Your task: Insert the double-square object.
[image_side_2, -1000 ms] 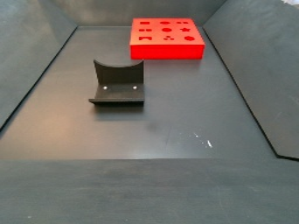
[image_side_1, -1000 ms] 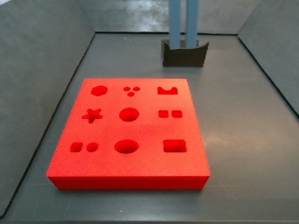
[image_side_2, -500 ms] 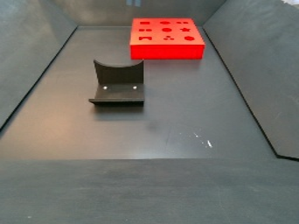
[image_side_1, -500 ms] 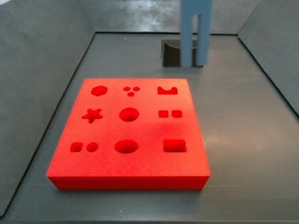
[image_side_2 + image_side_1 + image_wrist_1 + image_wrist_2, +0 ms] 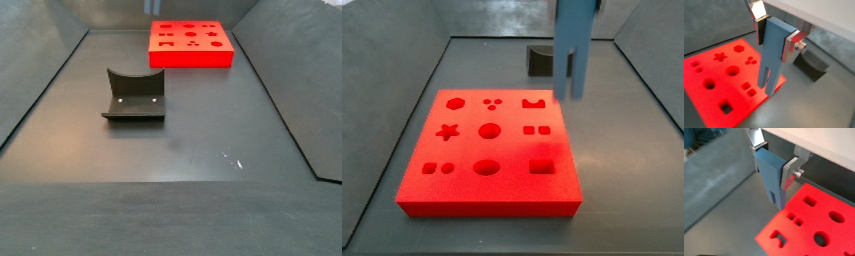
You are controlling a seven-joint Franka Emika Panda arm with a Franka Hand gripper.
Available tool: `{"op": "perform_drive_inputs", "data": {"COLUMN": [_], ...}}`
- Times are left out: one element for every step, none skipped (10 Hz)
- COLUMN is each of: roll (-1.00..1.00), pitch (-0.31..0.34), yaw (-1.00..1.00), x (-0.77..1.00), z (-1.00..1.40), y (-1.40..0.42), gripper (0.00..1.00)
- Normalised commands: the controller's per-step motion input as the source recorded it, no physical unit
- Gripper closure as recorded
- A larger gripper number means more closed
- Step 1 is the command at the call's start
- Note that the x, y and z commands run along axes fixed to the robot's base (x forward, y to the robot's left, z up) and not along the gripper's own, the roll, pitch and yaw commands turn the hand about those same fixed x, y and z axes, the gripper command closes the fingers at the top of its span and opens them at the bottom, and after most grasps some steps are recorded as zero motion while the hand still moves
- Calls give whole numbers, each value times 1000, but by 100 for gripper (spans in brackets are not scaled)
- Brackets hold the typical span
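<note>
Across the dark tabletop point(image 5: 187, 140) the biggest thing is the flat red board point(image 5: 492, 150), pierced with shaped holes: a star, circles, a crown-like notch, single squares and pairs of small squares. A side view shows it lying at the far end point(image 5: 190, 45), well apart from the fixture point(image 5: 134, 95), a dark curved bracket on its base plate standing alone in mid-floor.

Next in size is the double-square object point(image 5: 576, 50), a tall slate-blue bar hanging upright in the air above the board's right-hand edge, its lower end split into two parallel square prongs. In both wrist views the prongs point(image 5: 769, 82) point straight down, clear of the board and not yet in any hole; a pair of small square holes point(image 5: 749, 89) lies near them below.

It looks rigid and fairly light, probably a plastic piece with smooth flat faces, so it should not bend, though it could slip or swivel if pinched weakly. The narrow side edges near the top are the sensible place to hold it, leaving the prongs free.

That is where the tool point(image 5: 774, 159) has it: the silver plates point(image 5: 795, 41) are clamped flat on opposite faces of the bar's upper part, spread as wide as the bar's full width, touching nothing else.
</note>
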Motion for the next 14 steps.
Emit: {"op": "perform_drive_inputs", "data": {"roll": [-39, 26, 211, 137, -163, -63, -13, 6, 103, 123, 120, 117, 109, 99], "pitch": [4, 0, 0, 36, 99, 0, 0, 0, 0, 0, 0, 0, 0, 0], "yaw": [137, 0, 0, -174, -100, 0, 0, 0, -43, -103, -100, -89, -83, -40], "x": [-114, 0, -346, -617, -466, -6, 0, 0, 29, 11, 0, 23, 17, 20], "z": [-34, -189, -369, -540, -743, 0, 0, 0, -174, -251, -231, -200, -154, -140], "y": [0, 0, 6, 63, 54, 34, 0, -57, -103, -140, -123, -77, 0, 0], "gripper": [100, 100, 100, 100, 100, 100, 100, 100, 100, 100, 100, 100, 100, 100]}}
